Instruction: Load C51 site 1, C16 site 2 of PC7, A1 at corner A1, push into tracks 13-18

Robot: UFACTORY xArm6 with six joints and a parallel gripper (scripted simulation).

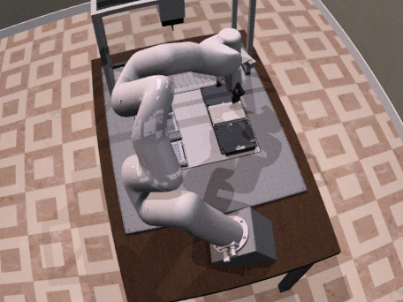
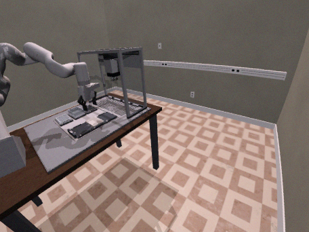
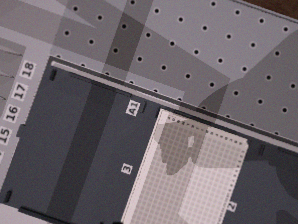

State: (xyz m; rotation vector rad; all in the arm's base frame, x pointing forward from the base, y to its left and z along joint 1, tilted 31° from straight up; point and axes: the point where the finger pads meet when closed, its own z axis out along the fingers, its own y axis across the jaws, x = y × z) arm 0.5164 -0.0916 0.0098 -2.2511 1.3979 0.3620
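Observation:
Carrier PC7 [image 1: 234,133] [image 2: 81,131] [image 3: 55,130] lies on the apron, its far end beside track numbers 15-18. C16 [image 1: 227,113] [image 2: 94,122] [image 3: 200,172], a pale 384-well plate, sits on site 2; its lettering is too small to read. Sites 1 and 3 show bare dark surface. C51 [image 1: 173,128] [image 2: 76,112] is in nest S2 and C15 [image 1: 178,152] [image 2: 64,119] in S1. Nest S3 [image 2: 90,109] looks bare. My gripper [image 1: 227,93] [image 2: 89,106] is open and empty, above the far part of the carrier; its fingers are outside the wrist view.
The rails [image 1: 192,82] [image 2: 116,106] lie beyond the apron, under the instrument frame [image 1: 101,41] [image 2: 125,82]. A head [image 1: 171,10] [image 2: 112,66] hangs above them. The perforated deck [image 1: 283,177] [image 3: 175,60] runs along the carrier's right side. The lamp cannot be made out.

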